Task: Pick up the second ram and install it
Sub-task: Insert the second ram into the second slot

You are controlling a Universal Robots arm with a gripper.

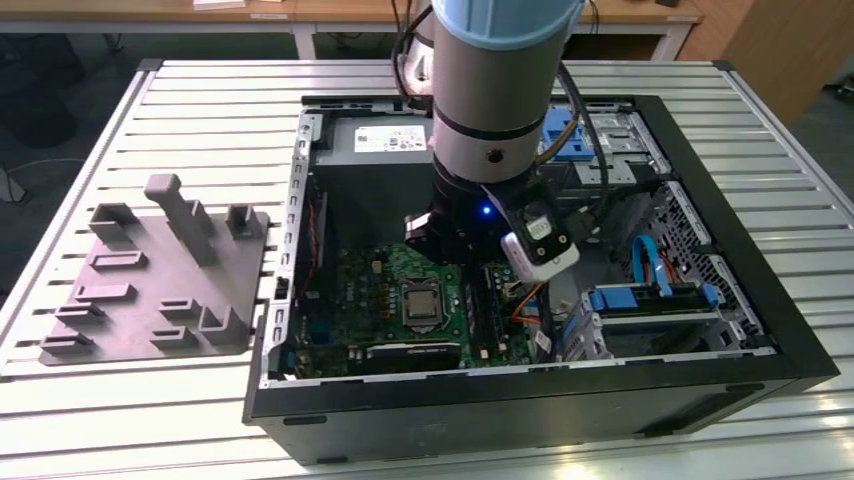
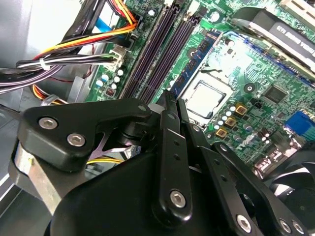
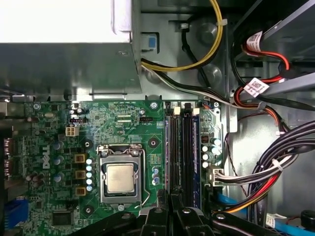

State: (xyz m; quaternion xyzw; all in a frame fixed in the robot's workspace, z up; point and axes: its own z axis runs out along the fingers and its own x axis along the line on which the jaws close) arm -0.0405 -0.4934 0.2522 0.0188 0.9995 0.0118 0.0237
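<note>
An open computer case is laid flat on a slatted table, with a grey fixture plate set beside it at the exterior view's left. The robot arm is lowered into the case over the motherboard. In both wrist views the gripper is poised just above the dark memory slots; whether it is clamped, and where the second ram sits, cannot be told.

Fixture plate: lying on the table, well apart from the gripper.
CPU: sitting near the gripper.
Cables: running beside it.
</note>
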